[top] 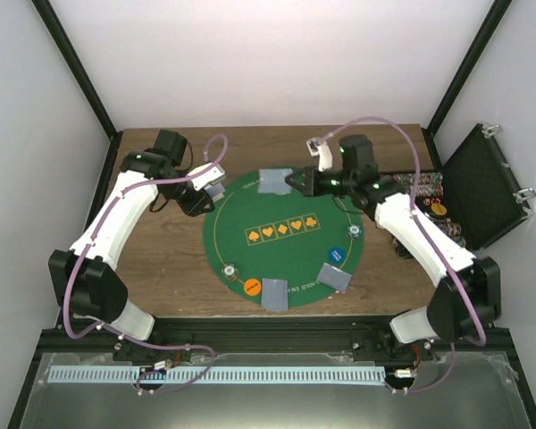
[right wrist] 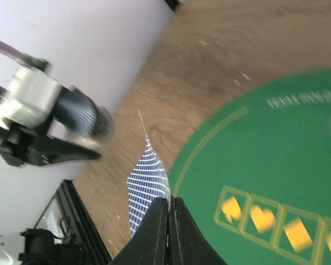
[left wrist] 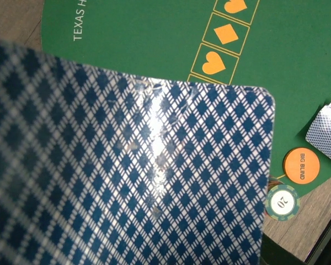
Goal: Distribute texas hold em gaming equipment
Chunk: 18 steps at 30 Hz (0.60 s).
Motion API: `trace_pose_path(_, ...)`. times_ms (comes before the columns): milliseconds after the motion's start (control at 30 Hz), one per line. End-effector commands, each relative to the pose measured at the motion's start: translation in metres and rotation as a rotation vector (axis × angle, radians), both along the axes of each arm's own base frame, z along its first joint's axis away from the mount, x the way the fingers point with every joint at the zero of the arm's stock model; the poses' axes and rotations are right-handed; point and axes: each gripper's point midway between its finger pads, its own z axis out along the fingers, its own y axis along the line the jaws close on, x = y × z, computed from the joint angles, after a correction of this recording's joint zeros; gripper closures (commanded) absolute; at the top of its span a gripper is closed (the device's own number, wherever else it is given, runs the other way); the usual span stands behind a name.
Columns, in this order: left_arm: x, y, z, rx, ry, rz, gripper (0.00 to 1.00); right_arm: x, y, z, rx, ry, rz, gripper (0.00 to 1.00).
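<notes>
- At the far rim of the large round green felt mat with orange suit marks (top: 241,214), a single playing card with a blue-and-white diamond-patterned back (right wrist: 148,185) is pinched by one edge between the closed fingers of the right end effector (right wrist: 169,205).
- A stack of the same diamond-backed cards (left wrist: 127,165) sits clamped in the left end effector (top: 211,189), by the mat's far-left rim.
- One face-down card pile (top: 277,293) lies at the mat's near rim, and another face-down pile (top: 335,279) lies to its right.
- A round orange "BIG BLIND" disc (left wrist: 300,165) lies just beside a green-edged "20" poker chip (left wrist: 282,202); a round blue disc (top: 338,255) lies just beyond the right-hand pile.
- The mat rests on a brown wooden bench (top: 161,277), with an open black case (top: 482,183) at the bench's right side.
</notes>
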Motion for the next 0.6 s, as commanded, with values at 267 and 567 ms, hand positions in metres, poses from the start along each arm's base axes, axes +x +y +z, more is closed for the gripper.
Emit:
trace_pose_path(267, 0.007, 0.0, 0.004, -0.008, -0.027, 0.012, 0.57, -0.09, -0.123, -0.151, -0.292, 0.437, -0.396, 0.99)
trace_pose_path(567, 0.007, 0.0, 0.005, -0.007, -0.03, 0.008, 0.57, -0.121, -0.144, -0.196, -0.297, 0.559, -0.503, 0.99)
